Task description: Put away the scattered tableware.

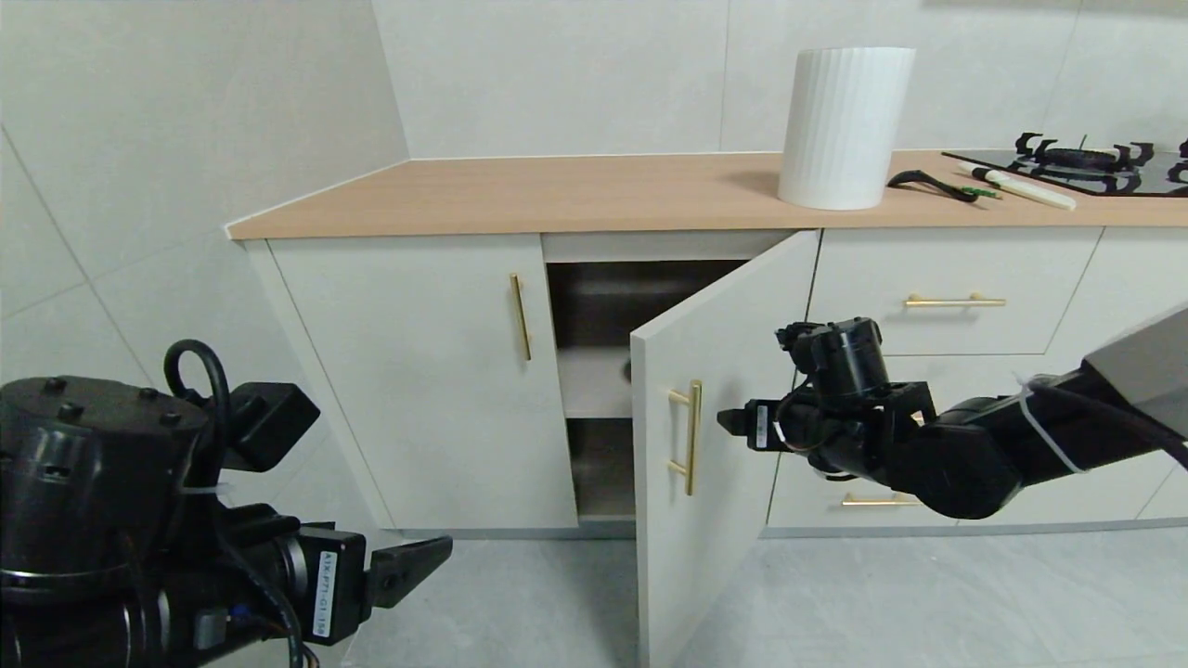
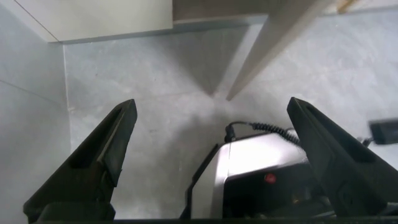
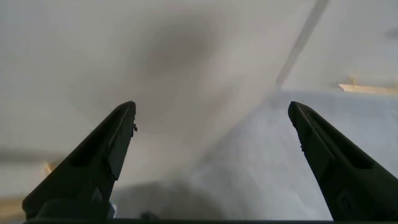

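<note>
Counter (image 1: 575, 195): wood top over white cabinets, along tiled wall.
Holder: white ribbed holder (image 1: 845, 125) upright on counter, right of centre, nr front edge.
Tableware: black utensil (image 1: 931, 183) flat on counter, just right of holder. White-handled utensil (image 1: 1019, 187) w/ green bit lies beside it, further right, far end by the stove (image 1: 1104, 172). Both outside holder; can't tell exact type.
Cabinet: shut door (image 1: 436, 380) on left. Open door (image 1: 715, 445) swung out toward robot, gold door handle (image 1: 688, 436) vertical on its face. Shelf (image 1: 594, 382) seen through the gap, interior dark.
Drawers: drawer (image 1: 956, 264) w/ gold bar, right of open door; another below it.
Right gripper (image 1: 733, 422): level w/ door handle, just right of it, pointing at it, small gap showing in head view. Fingers (image 3: 99, 162) spread wide, nothing between them; door face close ahead in right wrist view.
Left gripper (image 1: 413, 564): low at robot's left, over the floor (image 2: 155, 81), well apart from cabinet. Fingers (image 2: 93, 162) wide apart, holding nothing; bottom corner of open door ahead in left wrist view.
</note>
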